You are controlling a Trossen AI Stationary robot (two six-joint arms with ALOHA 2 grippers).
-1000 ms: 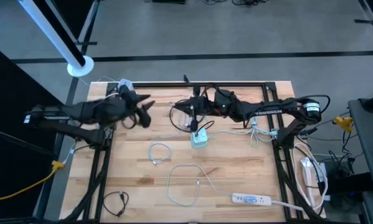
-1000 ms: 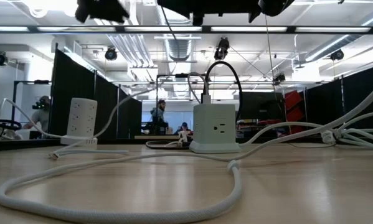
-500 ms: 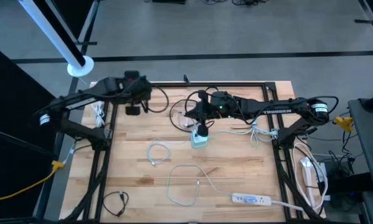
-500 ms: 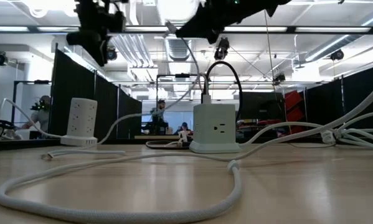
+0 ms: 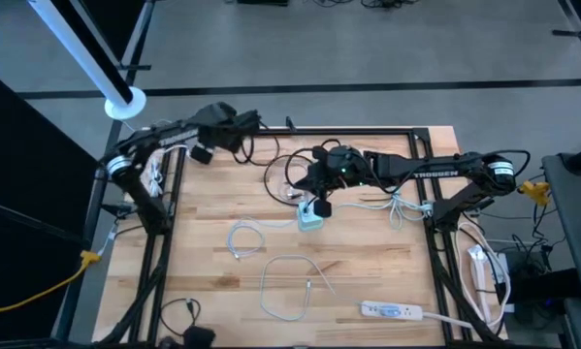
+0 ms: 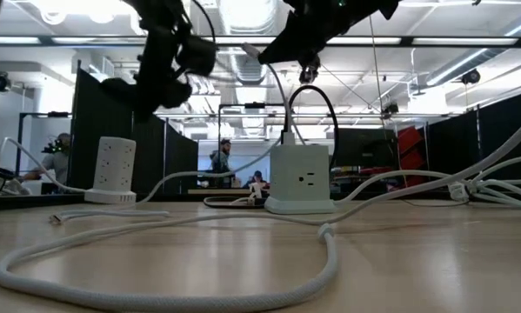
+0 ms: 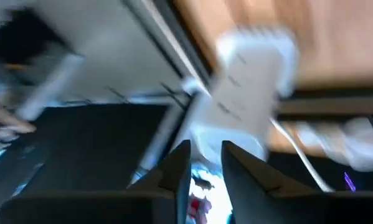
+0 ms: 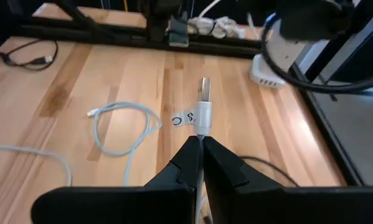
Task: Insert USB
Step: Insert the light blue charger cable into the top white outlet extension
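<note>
The USB plug [image 8: 203, 89] is not yet in any socket: it sticks out bare, metal end forward, from the right end effector [image 8: 200, 148], whose fingers are clenched on the white cable just behind the connector, next to a small paper tag marked with a letter. In the high view that right end effector [image 5: 314, 184] hangs over the middle of the counter [image 5: 368, 262], just above and slightly behind the white cube power strip [image 5: 310, 219], which appears to be the target; from table height the cube [image 6: 300, 179] stands upright with a black cord already plugged into its top, and the arm's tip is above it, apart from it. So the pick-up looks done, while alignment with a port and the push home are left, and the frames do not show clearly which port is meant. The left end effector [image 5: 205, 151] is up at the far left corner of the counter, well away from the cube, close to a white tower power strip [image 7: 251, 87]; its fingers [image 7: 174, 171] show a narrow gap with nothing between them. Loose white cables [image 5: 246, 237] and a flat white power strip [image 5: 392, 311] lie nearer the front edge, untouched.
</note>
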